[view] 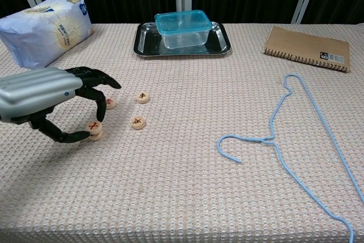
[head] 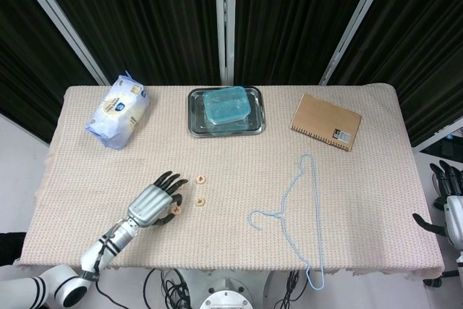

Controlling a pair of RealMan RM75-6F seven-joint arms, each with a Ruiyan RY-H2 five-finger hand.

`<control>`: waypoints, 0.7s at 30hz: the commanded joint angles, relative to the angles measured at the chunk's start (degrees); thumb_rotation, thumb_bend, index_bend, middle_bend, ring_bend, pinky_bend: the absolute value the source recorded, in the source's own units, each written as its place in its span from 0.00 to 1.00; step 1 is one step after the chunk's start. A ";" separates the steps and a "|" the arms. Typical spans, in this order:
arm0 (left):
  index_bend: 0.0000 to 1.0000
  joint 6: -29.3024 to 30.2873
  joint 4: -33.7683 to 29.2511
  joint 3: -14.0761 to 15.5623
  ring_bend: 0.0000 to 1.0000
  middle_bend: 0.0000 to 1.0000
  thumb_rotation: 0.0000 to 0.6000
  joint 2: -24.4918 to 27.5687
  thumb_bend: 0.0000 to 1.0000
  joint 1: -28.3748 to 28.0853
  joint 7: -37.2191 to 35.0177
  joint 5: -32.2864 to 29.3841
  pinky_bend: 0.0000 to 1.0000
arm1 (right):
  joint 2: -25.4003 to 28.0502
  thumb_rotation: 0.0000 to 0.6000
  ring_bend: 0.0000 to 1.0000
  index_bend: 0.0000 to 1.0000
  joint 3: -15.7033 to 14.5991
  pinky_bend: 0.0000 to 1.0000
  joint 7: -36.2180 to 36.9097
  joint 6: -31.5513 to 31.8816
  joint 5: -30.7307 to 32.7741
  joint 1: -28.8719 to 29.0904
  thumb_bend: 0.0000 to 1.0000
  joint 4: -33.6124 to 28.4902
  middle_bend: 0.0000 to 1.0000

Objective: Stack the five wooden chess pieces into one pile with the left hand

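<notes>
Pinching a red-marked chess piece (view: pixel 94 126) between thumb and finger, left hand (view: pixel 48 99) holds it on what looks like a second piece, likely building the pile. Three loose pieces (view: pixel 137 122) lie just beside, toward the steel tray (view: pixel 176 49). Right hand (head: pixel 447 200) idle off-table, fingers apart.
</notes>
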 commanded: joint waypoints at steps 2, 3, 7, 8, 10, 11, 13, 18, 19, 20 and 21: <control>0.49 -0.40 0.25 -0.05 0.00 0.09 1.00 -0.07 0.31 -0.07 0.10 -0.33 0.00 | 0.02 1.00 0.00 0.00 0.03 0.00 0.07 -0.16 0.09 0.07 0.08 0.03 0.00; 0.49 -0.56 0.27 -0.01 0.00 0.09 1.00 -0.08 0.31 -0.10 0.20 -0.41 0.00 | 0.03 1.00 0.00 0.00 0.03 0.00 0.10 -0.17 0.11 0.07 0.08 0.05 0.00; 0.49 -0.84 0.36 0.18 0.00 0.09 1.00 -0.26 0.31 -0.08 0.51 -0.45 0.00 | 0.05 1.00 0.00 0.00 0.05 0.00 0.03 -0.28 0.29 0.09 0.08 0.08 0.00; 0.49 -0.84 0.34 0.22 0.00 0.09 1.00 -0.30 0.31 -0.06 0.42 -0.45 0.00 | 0.06 1.00 0.00 0.00 0.06 0.00 0.01 -0.28 0.31 0.09 0.08 0.04 0.00; 0.49 -0.79 0.37 0.28 0.00 0.09 1.00 -0.32 0.31 -0.02 0.30 -0.37 0.00 | 0.06 1.00 0.00 0.00 0.03 0.00 0.00 -0.24 0.27 0.06 0.08 -0.02 0.00; 0.49 -0.74 0.41 0.29 0.00 0.09 1.00 -0.34 0.31 -0.01 0.29 -0.33 0.00 | 0.07 1.00 0.00 0.00 0.04 0.00 -0.02 -0.22 0.26 0.06 0.08 -0.05 0.00; 0.49 -0.67 0.60 0.29 0.00 0.09 1.00 -0.41 0.31 0.05 0.29 -0.35 0.00 | 0.08 1.00 0.00 0.00 0.02 0.00 -0.06 -0.16 0.22 0.04 0.08 -0.12 0.00; 0.48 -0.84 0.93 0.25 0.00 0.09 1.00 -0.43 0.31 0.19 0.40 -0.80 0.00 | 0.15 1.00 0.00 0.00 -0.01 0.00 0.18 -0.19 0.26 -0.02 0.08 -0.24 0.00; 0.48 -0.91 1.01 0.27 0.00 0.09 1.00 -0.44 0.31 0.21 0.47 -0.89 0.00 | 0.19 1.00 0.00 0.00 -0.03 0.00 0.26 -0.32 0.35 -0.02 0.08 -0.26 0.00; 0.48 -0.89 1.06 0.27 0.00 0.09 1.00 -0.46 0.31 0.25 0.51 -0.94 0.00 | 0.23 1.00 0.00 0.00 -0.03 0.00 0.23 -0.41 0.46 0.00 0.08 -0.29 0.00; 0.48 -0.83 1.07 0.26 0.00 0.09 1.00 -0.48 0.31 0.29 0.51 -0.95 0.00 | 0.26 1.00 0.00 0.00 -0.02 0.00 0.17 -0.47 0.53 0.01 0.08 -0.33 0.00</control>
